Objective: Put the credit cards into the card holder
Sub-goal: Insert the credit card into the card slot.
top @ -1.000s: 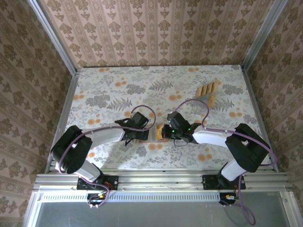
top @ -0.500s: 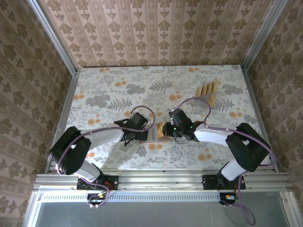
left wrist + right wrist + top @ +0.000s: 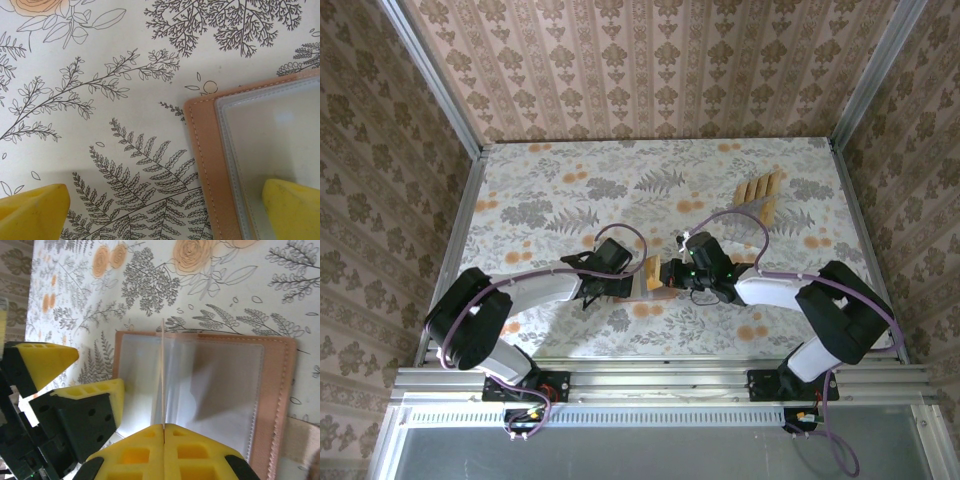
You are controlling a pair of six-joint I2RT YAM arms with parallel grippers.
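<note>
The right gripper (image 3: 164,432), at the bottom centre of its wrist view, has its jaws closed on one credit card (image 3: 162,375); the card shows edge-on as a thin line, its long axis running straight up the frame from the fingertips; beneath it the card holder (image 3: 220,380) lies open and flat on the table (image 3: 240,285), greyish pocket panels upward, across the middle of the frame; the card's line crosses the left part of those panels, and whether its far edge has entered a pocket I cannot tell; so the coming move seems to turn on lining that edge with a pocket mouth and sliding along the card's own axis.

The left gripper (image 3: 165,212) stands wide open and grips nothing; one finger hangs over bare table at the lower left of its wrist view, the other over the wallet's inner panel at lower right, perhaps pinning it.

In the overhead view the spare cards (image 3: 758,195) lie at upper right, well apart; the right arm is nearer them.
</note>
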